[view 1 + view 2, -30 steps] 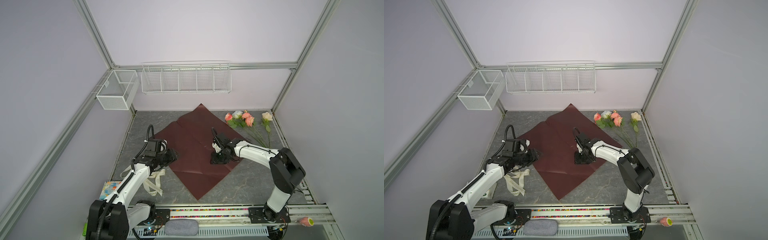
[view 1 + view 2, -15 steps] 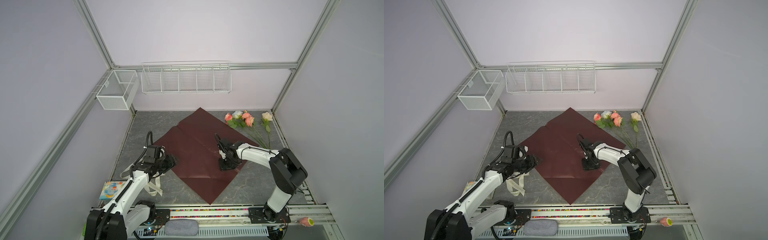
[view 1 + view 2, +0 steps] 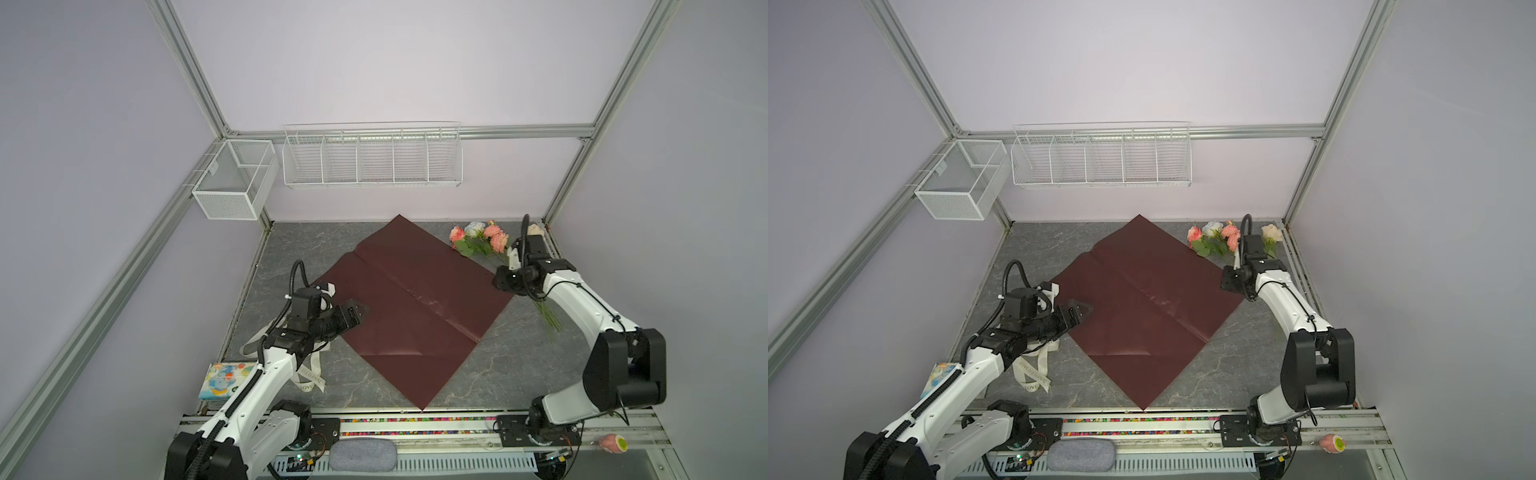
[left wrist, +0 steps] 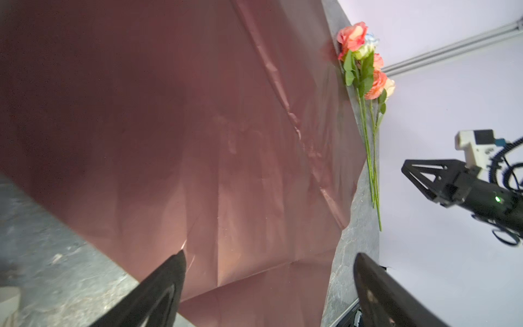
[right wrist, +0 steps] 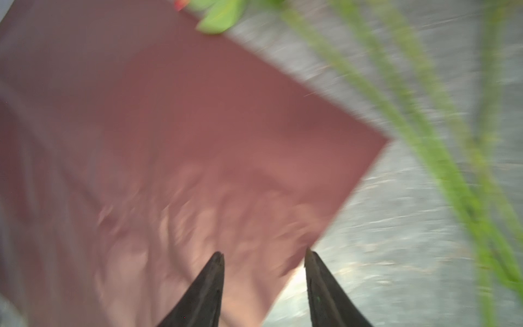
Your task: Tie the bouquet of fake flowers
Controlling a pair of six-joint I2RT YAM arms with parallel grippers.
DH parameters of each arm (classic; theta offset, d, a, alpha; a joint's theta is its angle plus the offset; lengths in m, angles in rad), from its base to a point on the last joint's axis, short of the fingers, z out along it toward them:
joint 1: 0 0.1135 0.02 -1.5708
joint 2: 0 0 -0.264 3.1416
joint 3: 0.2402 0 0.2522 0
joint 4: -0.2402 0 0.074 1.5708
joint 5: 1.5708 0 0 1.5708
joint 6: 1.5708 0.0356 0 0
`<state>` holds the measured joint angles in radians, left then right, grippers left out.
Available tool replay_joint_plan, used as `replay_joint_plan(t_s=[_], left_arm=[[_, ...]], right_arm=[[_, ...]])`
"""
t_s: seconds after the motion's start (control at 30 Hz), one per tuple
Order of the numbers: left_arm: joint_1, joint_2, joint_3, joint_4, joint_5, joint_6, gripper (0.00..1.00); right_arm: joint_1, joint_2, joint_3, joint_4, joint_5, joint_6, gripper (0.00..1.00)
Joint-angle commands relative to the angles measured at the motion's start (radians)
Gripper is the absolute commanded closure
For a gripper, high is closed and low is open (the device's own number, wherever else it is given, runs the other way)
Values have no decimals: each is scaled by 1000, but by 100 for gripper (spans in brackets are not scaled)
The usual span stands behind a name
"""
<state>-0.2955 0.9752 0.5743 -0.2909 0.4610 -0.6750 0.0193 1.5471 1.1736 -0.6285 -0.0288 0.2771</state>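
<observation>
While both grippers are empty, note where your material lies. The fake flowers point(image 3: 482, 242) lie loose on the tabletop point(image 3: 291, 249) just beyond the right gripper point(image 3: 500, 283). Their blooms point away from it and their stems point(image 3: 547, 318) run back beneath its forearm. They sit beside the edge of the red wrapping paper point(image 3: 411, 299), not on it. The right gripper's jaws stand partway apart with nothing between them, though its wrist view is blurred. The left gripper point(image 4: 268, 254) is spread wide and holds nothing. The paper extends ahead of it, and the cream ribbon point(image 3: 309, 374) lies behind it, under the arm.

Expect the flowers to be light, with thin, springy, smooth stems that roll or slip from a loose pinch. The fabric blooms will probably crush. Take hold mid-stem, where the stems converge below the leaves. The glossy paper likely slides and creases easily.
</observation>
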Motion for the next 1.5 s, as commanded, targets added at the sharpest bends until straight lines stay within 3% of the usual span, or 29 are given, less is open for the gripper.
replay_joint_plan(t_s=[0.0, 0.1, 0.33, 0.4, 0.53, 0.93, 1.13, 1.47], left_arm=[[-20, 14, 84, 83, -37, 51, 3], [-21, 60, 131, 86, -16, 90, 3], [-20, 120, 175, 92, 27, 160, 1], [-20, 136, 181, 88, 27, 165, 1], [-20, 161, 172, 118, 21, 146, 0], [-20, 296, 223, 92, 155, 102, 0], [-21, 307, 236, 46, 144, 139, 0], [-20, 296, 308, -82, 103, 196, 2]], right_arm=[[-107, 99, 72, -35, -38, -94, 53], [-170, 198, 179, -83, -39, -146, 54], [-179, 440, 386, -153, 67, -360, 52], [-179, 479, 415, -154, 52, -416, 51], [-178, 549, 478, -200, 64, -440, 54], [-177, 632, 553, -238, 129, -528, 62], [-172, 663, 594, -267, 119, -561, 68], [-137, 613, 608, -277, 136, -618, 93]])
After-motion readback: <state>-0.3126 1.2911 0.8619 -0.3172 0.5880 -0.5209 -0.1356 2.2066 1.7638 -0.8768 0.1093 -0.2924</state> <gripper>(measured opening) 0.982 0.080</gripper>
